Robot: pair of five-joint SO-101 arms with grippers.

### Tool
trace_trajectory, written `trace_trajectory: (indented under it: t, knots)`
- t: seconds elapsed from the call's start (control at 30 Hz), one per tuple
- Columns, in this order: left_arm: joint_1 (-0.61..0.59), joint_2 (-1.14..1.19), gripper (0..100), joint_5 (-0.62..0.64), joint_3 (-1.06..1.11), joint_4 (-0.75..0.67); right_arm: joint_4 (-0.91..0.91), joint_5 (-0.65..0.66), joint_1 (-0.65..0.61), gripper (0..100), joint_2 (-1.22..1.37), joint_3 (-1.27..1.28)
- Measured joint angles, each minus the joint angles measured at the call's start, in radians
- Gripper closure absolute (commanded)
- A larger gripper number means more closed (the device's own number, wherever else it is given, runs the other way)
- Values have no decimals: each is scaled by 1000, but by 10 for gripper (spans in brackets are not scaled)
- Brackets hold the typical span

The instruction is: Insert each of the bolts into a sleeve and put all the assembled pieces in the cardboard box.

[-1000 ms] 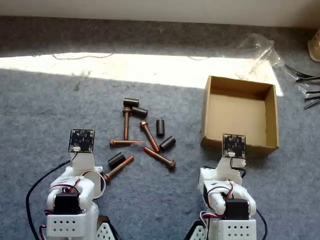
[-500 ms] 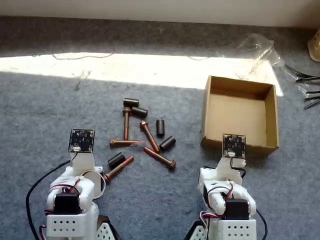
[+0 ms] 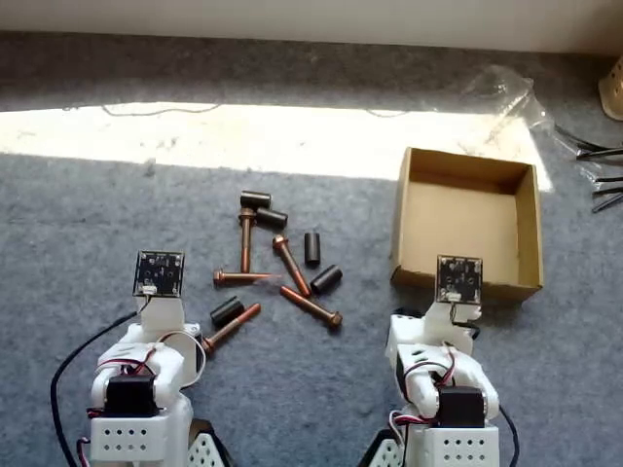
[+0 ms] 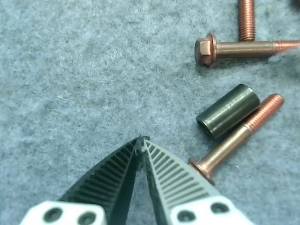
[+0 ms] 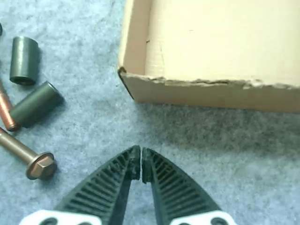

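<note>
High: we see bolts (image 3: 291,267) and sleeves (image 3: 311,248) scattered on the carpet (image 3: 97,214) ahead of and between the arms, cardboard box (image 3: 400,229) right in front of the right arm.

Left wrist: left gripper (image 4: 141,140) tips together; a bolt (image 4: 236,138) head just beside them, a sleeve (image 4: 228,111) alongside its shank.

Right wrist: right gripper (image 5: 140,157) tips together, near the box wall (image 5: 206,91), not touching.

Copper bolts (image 3: 290,265), black sleeves (image 3: 311,248), brown cardboard box (image 3: 467,222), grey carpet (image 3: 97,214).
</note>
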Motion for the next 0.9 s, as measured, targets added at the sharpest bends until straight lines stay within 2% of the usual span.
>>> trace_trajectory:
  t: [0.1,0.2,0.33,0.4,0.5,0.6,0.73,0.9]
  knots:
    - [-2,0,993,0,0,-15,-29,26,0,991,0,0]
    - [-20,0,993,-21,0,-103,-55,170,0,991,0,0]
    - [-89,0,993,-190,0,-213,-58,387,0,991,0,0]
    - [-135,0,993,-285,0,-241,-55,451,2,991,0,0]
    - [-198,0,992,-330,0,-250,-8,509,18,991,0,0]
    - [-259,0,992,-361,-34,-230,40,569,23,991,0,0]
    - [-313,0,992,-431,-193,-124,124,678,43,991,0,-58]
    - [-331,-11,992,-537,-416,-2,150,732,187,991,-11,-252]
